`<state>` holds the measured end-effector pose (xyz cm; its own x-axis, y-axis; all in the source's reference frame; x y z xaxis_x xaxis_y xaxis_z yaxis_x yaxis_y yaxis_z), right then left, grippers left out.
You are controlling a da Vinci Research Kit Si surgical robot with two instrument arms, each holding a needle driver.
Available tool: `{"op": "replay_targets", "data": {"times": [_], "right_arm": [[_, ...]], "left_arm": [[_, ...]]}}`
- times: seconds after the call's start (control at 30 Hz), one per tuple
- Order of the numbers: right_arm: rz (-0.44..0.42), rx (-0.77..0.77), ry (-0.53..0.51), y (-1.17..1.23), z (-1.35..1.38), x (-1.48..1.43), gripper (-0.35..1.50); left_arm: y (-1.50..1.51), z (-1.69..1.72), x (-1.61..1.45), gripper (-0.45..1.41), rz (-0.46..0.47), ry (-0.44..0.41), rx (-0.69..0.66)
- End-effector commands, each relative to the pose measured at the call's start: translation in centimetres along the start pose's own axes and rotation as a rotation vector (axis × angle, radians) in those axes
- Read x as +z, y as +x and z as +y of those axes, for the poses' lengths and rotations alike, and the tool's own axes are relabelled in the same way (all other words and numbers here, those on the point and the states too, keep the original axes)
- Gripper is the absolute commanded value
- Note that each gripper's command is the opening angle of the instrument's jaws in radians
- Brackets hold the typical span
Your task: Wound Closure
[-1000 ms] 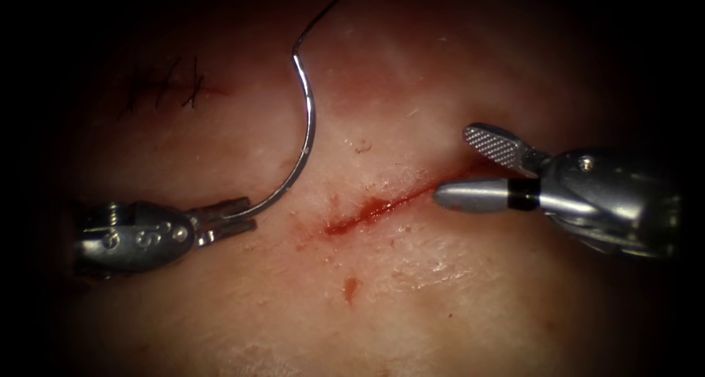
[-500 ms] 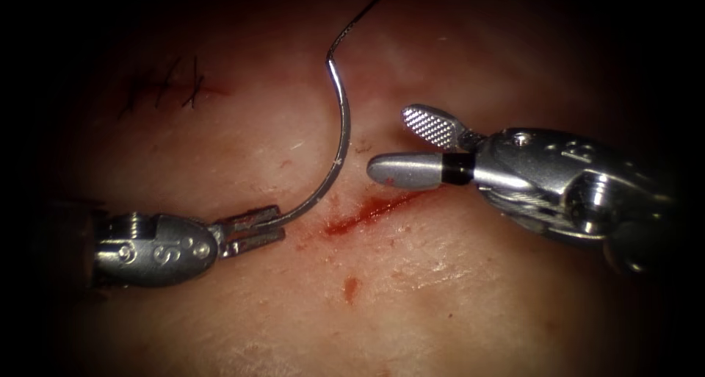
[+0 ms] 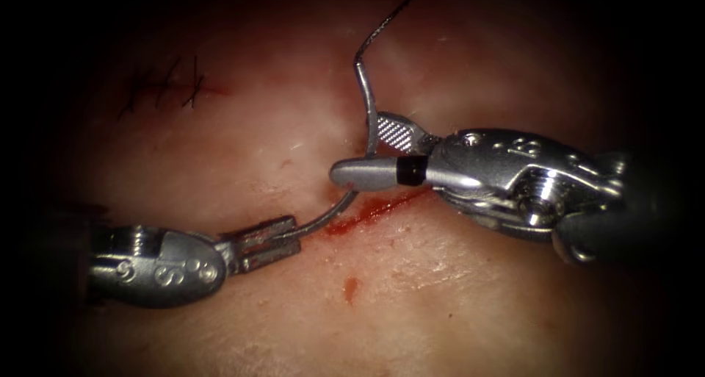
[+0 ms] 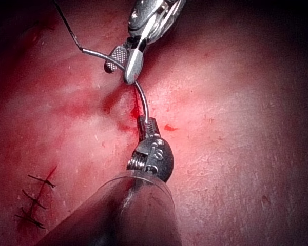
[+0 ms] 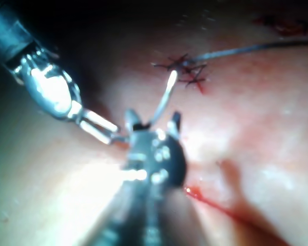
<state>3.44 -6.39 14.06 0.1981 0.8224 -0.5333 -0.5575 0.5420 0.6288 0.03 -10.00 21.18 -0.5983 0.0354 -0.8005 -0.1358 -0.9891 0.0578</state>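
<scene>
At frame centre, the left steel needle driver (image 3: 268,237) grips the curved steel needle (image 3: 365,109) near its tip end while the right steel needle driver (image 3: 367,156) straddles it with jaws parted, clear of the tissue (image 3: 455,303); early release risks dropping it.

A row of dark earlier stitches (image 3: 165,89) at the upper left, well apart from everything else.

place: surgical practice bench | evidence: tissue (image 3: 455,289) slab with cut (image 3: 371,212), stitched wound (image 3: 165,87) nearby

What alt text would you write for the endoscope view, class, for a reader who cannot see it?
The left tool grips the curved needle near its tip, clear of the tissue; the right tool has open jaws around its mid-curve. Thread trails off upward, above the cut.
</scene>
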Motion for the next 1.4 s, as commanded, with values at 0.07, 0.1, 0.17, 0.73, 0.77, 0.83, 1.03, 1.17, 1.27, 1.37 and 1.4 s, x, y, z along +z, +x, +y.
{"op": "replay_targets", "data": {"times": [0.07, 0.1, 0.17, 0.73, 0.77, 0.83, 1.03, 1.17, 1.27, 1.37, 1.4], "right_arm": [[0.016, -0.002, 0.007, -0.02, -0.04, 0.04, 1.01], [0.019, -0.002, 0.008, -0.02, -0.04, 0.05, 1.01], [0.028, -0.002, 0.010, -0.02, -0.06, 0.06, 1.01], [0.008, -0.067, 0.071, 0.10, -0.13, -0.10, -0.35], [0.008, -0.073, 0.071, 0.10, -0.13, -0.10, -0.35], [0.011, -0.091, 0.070, 0.10, -0.13, -0.11, -0.35], [0.022, -0.163, 0.072, 0.11, -0.09, -0.10, -0.35], [0.023, -0.213, 0.139, 0.10, -0.09, -0.10, -0.35], [0.025, -0.273, 0.198, 0.11, -0.11, -0.11, -0.35], [0.036, -0.328, 0.235, 0.13, -0.13, -0.12, -0.35], [0.035, -0.342, 0.243, 0.13, -0.14, -0.12, -0.35]], "left_arm": [[0.02, 0.12, 0.07, -0.45, 0.001, 0.001, 0.007], [0.02, 0.13, 0.08, -0.45, 0.001, 0.001, 0.007], [0.03, 0.14, 0.09, -0.45, 0.002, 0.001, 0.013], [0.06, 0.06, 0.06, 0.10, 0.011, -0.002, -0.044], [0.07, 0.03, 0.05, 0.29, 0.014, -0.004, -0.105], [0.08, 0.00, 0.01, 0.56, 0.030, -0.022, -0.201], [0.17, -0.09, -0.11, 0.81, 0.155, -0.205, -0.489], [0.19, -0.19, -0.11, 0.96, 0.173, -0.236, -0.574], [0.19, -0.28, -0.07, 1.08, 0.166, -0.237, -0.628], [0.17, -0.36, -0.01, 1.18, 0.156, -0.238, -0.687], [0.14, -0.38, 0.02, 1.18, 0.145, -0.242, -0.708]]}}
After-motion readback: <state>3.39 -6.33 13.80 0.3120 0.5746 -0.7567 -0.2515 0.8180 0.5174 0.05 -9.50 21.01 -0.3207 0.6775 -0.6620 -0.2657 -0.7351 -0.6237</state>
